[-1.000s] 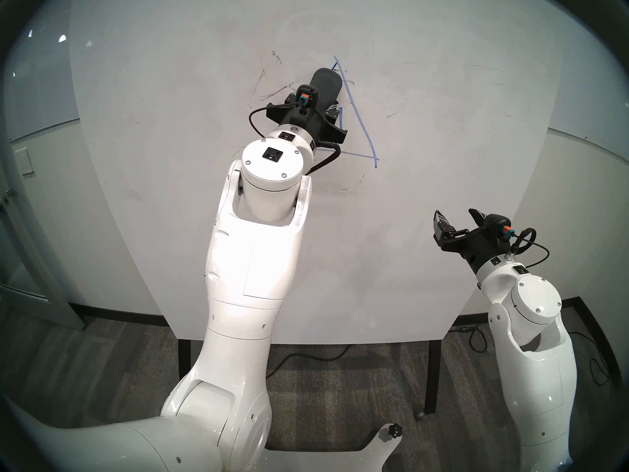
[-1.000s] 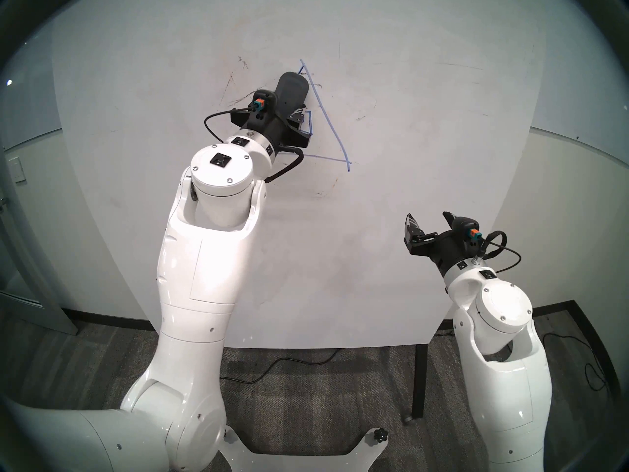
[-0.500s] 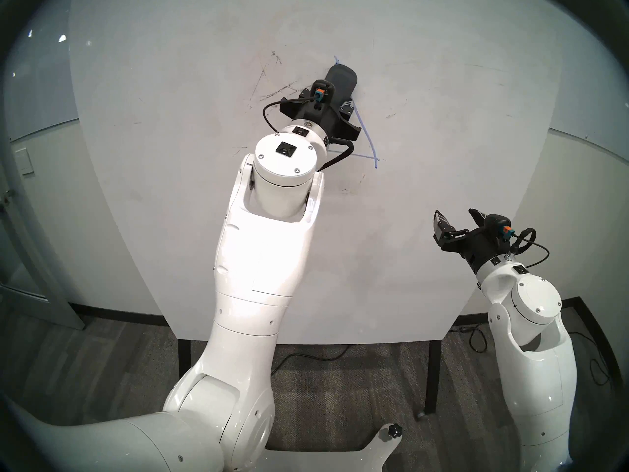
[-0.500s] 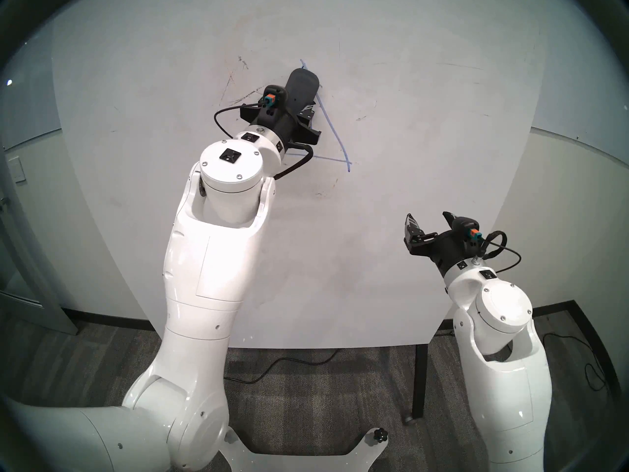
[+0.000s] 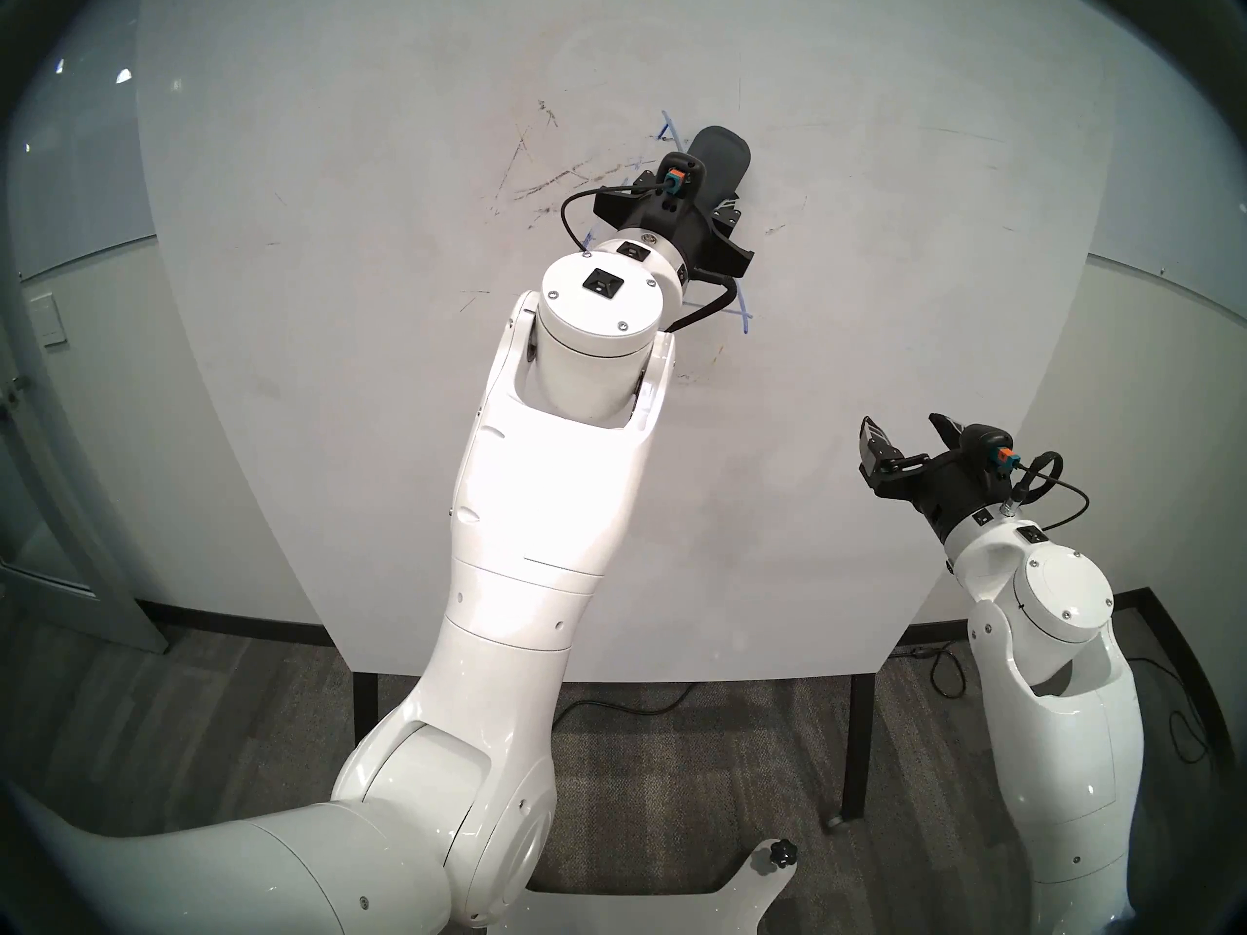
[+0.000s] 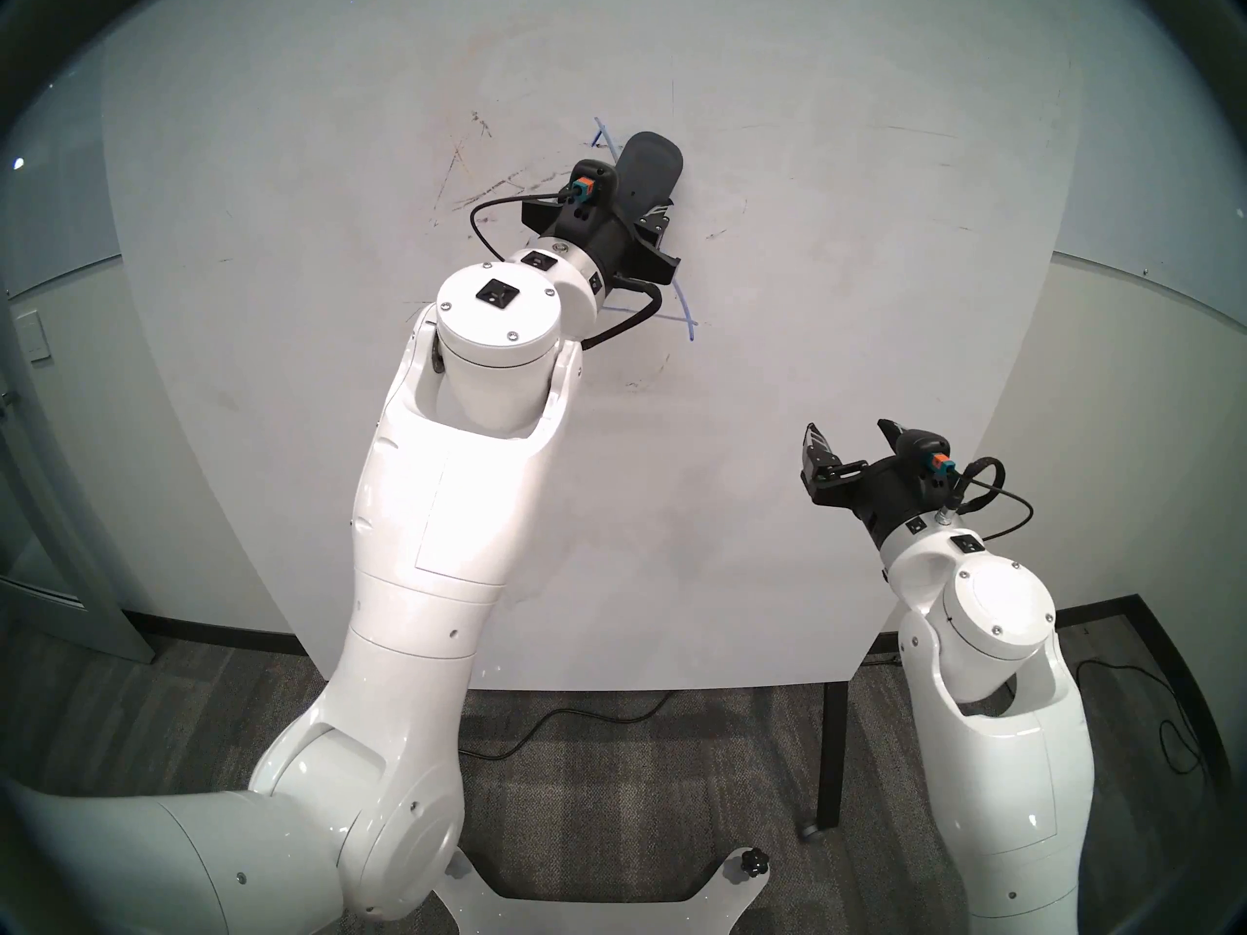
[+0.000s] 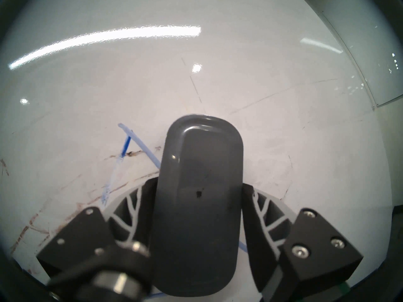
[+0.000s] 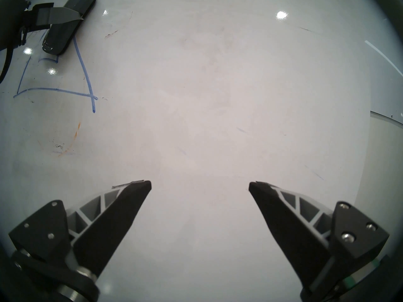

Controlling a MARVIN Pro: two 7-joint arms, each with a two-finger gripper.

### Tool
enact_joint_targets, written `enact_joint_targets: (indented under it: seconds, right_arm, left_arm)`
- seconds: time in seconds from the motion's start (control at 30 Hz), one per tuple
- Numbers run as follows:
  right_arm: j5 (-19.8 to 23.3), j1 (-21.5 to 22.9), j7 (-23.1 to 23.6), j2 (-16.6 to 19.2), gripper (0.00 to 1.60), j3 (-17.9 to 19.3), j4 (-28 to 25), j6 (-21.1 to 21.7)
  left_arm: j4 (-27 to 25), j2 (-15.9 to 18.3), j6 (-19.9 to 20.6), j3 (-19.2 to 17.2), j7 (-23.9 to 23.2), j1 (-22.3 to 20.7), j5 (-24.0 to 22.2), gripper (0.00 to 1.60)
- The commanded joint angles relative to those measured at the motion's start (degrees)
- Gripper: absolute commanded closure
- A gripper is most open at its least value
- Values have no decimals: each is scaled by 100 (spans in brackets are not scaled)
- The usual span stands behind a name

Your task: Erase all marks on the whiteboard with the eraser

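Observation:
The whiteboard (image 5: pixel 405 171) fills the head views. My left gripper (image 5: pixel 708 198) is shut on the dark grey eraser (image 5: pixel 722 158), whose pad lies flat against the board just right of the blue triangle's top. In the left wrist view the eraser (image 7: pixel 202 146) sits between both fingers. Of the marks, the blue apex lines (image 5: pixel 667 127), the bottom right corner (image 5: pixel 742 313) and the triangle's lower part (image 8: pixel 86 77) show, with dark and reddish smudges (image 5: pixel 540 185) to the left. My right gripper (image 5: pixel 905 427) hangs open and empty at the lower right, off the board (image 8: pixel 200 184).
The board stands on black legs (image 5: pixel 855 745) over grey carpet with cables (image 5: pixel 621 704). An orange-brown streak (image 8: pixel 76 131) lies below the triangle. Faint thin scratches (image 5: pixel 776 228) run right of the eraser. A wall switch (image 5: pixel 48 318) is at far left.
My left arm has slid the eraser to the right across the triangle's upper right side, and that blue line is still there, partly hidden under the eraser and hand. The right arm has not moved.

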Motion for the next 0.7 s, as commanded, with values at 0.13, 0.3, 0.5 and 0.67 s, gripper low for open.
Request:
enact_joint_targets:
  seconds: [0.13, 0.3, 0.5, 0.67]
  right_arm:
    - [2, 45, 11, 8, 0, -5, -123, -24]
    - [2, 46, 11, 8, 0, -5, -121, -24]
    - [2, 45, 11, 8, 0, -5, -121, -24]
    - [2, 45, 11, 8, 0, -5, -123, -24]
  left_arm:
    - [-172, 220, 5, -416, 39, -187, -3, 160]
    - [-272, 354, 18, -592, -19, -173, -33, 160]
    - [-414, 463, 23, -760, -81, -145, -24, 160]
    - [-531, 525, 61, -849, -159, -112, -28, 160]
